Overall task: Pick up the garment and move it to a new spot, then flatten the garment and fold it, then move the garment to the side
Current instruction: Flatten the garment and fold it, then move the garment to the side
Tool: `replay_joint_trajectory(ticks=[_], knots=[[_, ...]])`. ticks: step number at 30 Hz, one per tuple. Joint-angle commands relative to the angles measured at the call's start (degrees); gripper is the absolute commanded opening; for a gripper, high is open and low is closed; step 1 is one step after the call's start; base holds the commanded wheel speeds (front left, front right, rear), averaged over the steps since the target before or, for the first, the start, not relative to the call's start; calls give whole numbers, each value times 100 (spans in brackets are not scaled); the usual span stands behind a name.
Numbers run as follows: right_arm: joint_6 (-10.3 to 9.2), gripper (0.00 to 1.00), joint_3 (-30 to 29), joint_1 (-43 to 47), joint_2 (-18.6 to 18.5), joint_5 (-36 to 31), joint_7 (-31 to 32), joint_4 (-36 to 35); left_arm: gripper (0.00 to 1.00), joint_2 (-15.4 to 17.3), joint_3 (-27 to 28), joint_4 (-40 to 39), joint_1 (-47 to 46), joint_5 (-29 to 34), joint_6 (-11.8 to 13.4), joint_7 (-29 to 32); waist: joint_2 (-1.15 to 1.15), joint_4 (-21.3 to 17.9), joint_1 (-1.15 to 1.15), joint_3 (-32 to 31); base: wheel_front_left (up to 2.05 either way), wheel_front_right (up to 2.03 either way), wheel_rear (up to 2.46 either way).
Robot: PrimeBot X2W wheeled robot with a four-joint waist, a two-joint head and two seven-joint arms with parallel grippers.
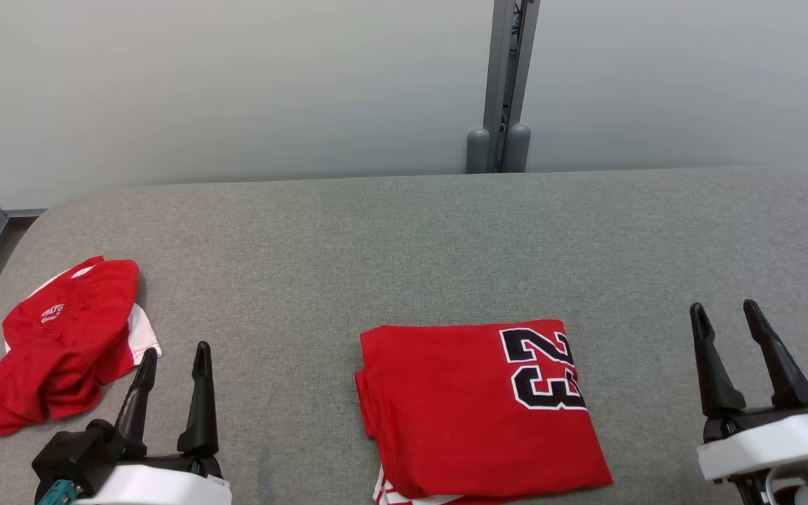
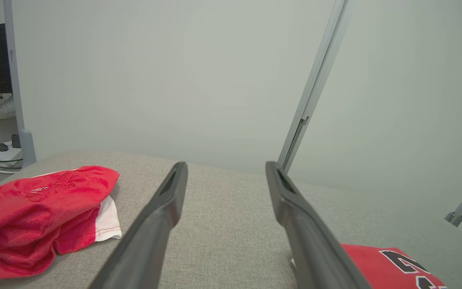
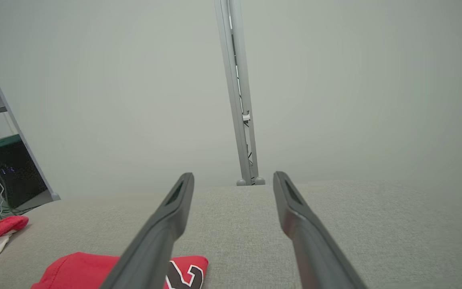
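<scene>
Currently both end effectors sit low over the grey desk (image 1: 404, 238), fingers pointing away from me. The left end effector (image 1: 174, 351) has its two dark fingers spread apart and grips no cloth. The right end effector (image 1: 724, 307) is likewise spread wide, with bare desk showing between its fingers in the right wrist view.

The folded red garment (image 1: 474, 407) lies flat on the desk between the two end effectors, apart from both and somewhat nearer the right one. Its black "23" faces up on the side toward the right end effector, and a striped white edge peeks out underneath.

A second, crumpled red and white garment (image 1: 60, 344) lies just outside the left end effector's left finger. I cannot tell whether they touch. A grey post (image 1: 506, 84) stands beyond the desk's far edge, ahead of the right end effector.
</scene>
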Motion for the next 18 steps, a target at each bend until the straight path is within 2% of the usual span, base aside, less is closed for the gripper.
replay_joint_trajectory(ticks=[1, 9, 18], knots=[[1, 100, -152, 152, 77, -157, -33, -84, 100, 16, 39, -47, 79, 25, -21, 2, 0, -6, 0, 17, 0, 0, 0], [1, 100, -257, 203, 249, -386, -32, -135, 100, 14, -40, -102, 126, 10, 0, 2, 0, -17, 0, 28, 0, 0, 0], [1, 100, -285, 220, 276, -481, -33, -136, 100, 14, -119, -138, 115, -21, 59, 2, 0, 20, 0, -2, 0, 0, 0]])
